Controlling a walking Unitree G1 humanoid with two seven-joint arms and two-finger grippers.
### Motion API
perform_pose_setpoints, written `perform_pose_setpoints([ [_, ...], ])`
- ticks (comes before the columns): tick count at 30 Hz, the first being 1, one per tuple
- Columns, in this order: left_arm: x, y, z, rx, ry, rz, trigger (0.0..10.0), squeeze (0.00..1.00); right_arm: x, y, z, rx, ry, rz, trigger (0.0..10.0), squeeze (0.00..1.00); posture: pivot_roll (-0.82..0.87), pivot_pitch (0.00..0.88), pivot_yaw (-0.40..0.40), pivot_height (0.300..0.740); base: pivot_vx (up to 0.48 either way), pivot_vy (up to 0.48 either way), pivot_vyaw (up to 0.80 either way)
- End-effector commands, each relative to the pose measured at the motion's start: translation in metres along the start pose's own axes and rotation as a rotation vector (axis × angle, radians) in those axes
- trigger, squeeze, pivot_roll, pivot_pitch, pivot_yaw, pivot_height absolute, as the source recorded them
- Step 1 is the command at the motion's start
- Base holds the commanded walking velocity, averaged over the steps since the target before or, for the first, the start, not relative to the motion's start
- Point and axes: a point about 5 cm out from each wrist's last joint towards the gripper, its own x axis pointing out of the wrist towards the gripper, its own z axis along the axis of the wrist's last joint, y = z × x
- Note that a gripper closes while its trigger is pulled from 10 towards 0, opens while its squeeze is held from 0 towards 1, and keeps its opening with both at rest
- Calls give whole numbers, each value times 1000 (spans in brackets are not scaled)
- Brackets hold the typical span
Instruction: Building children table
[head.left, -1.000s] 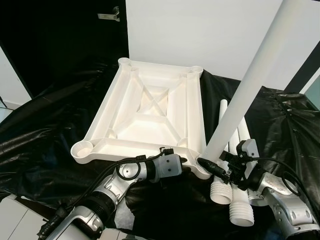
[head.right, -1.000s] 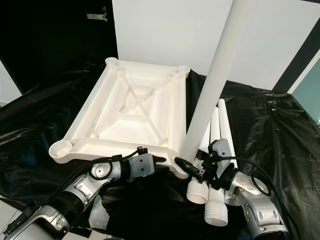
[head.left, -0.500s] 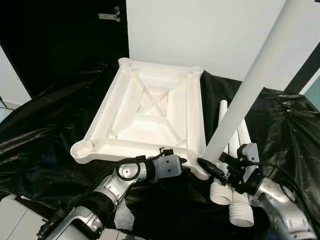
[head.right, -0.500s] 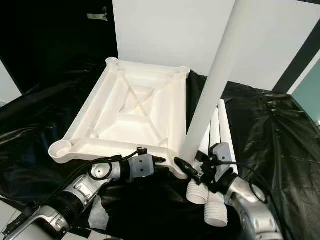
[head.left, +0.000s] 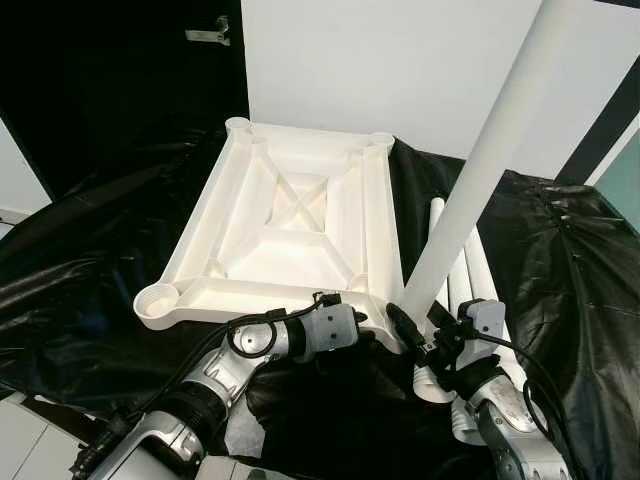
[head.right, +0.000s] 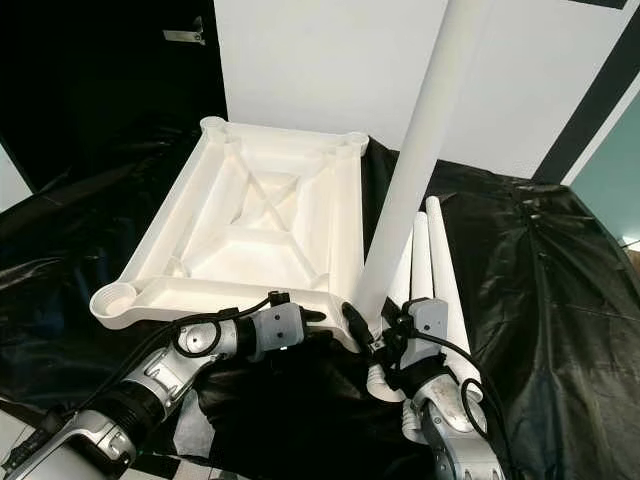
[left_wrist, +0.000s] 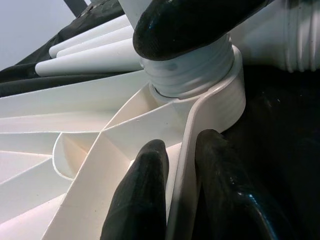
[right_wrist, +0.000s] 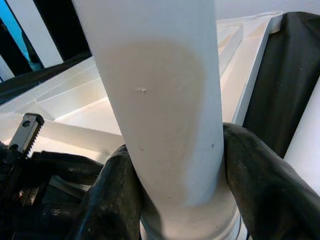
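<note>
At the near right corner of the upturned tabletop (head.left: 290, 230), a table leg (head.left: 480, 170) stands with its threaded end seated in the corner socket (left_wrist: 220, 100). The tabletop lies underside up on a black sheet (head.left: 90, 270), ribs showing.

**Right gripper.** The right gripper (head.left: 420, 335) pinches the leg just above the socket; in the right wrist view one finger (right_wrist: 260, 185) presses on each side of the white tube.

**Left gripper.** The left gripper (head.left: 368, 330) is clamped on the near edge of the tabletop beside the same corner. The left wrist view shows one finger (left_wrist: 142, 200) inside the rim and the other outside, pressed onto the thin wall.

**Change over the last second.**
1. The right arm has drawn in under the leg, and the wrist now sits closer to the corner.
2. The leg stands a little steeper than before, though still tilted away to the right.
3. The left gripper holds the same place on the rim.
4. Part of the shift in both eye views comes from the head camera moving.

**Meaning for the task.** The leg appears to be in the course of being threaded in; the threads above the socket are still exposed, so it is probably not yet fully home.

**Remaining parts.** Three spare legs (head.left: 470, 290) lie side by side on the sheet, just right of the tabletop. Three sockets stand open.
</note>
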Motion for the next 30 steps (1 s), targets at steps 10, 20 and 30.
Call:
perform_pose_setpoints([
  [10, 1, -32, -18, -21, 79, -215, 10000, 0, -6, -26, 0, -129, 111, 166, 10000, 0, 231, 0, -79, 740, 0, 0, 0],
  [20, 0, -31, -19, -21, 83, -213, 10000, 0, -4, -55, 13, -205, 172, 312, 0, 0, 231, 0, -74, 740, 0, 0, 0],
  [30, 0, -32, -19, -19, 80, -212, 10000, 0, -9, -51, 5, -118, 205, 330, 0, 0, 235, 0, -78, 740, 0, 0, 0],
])
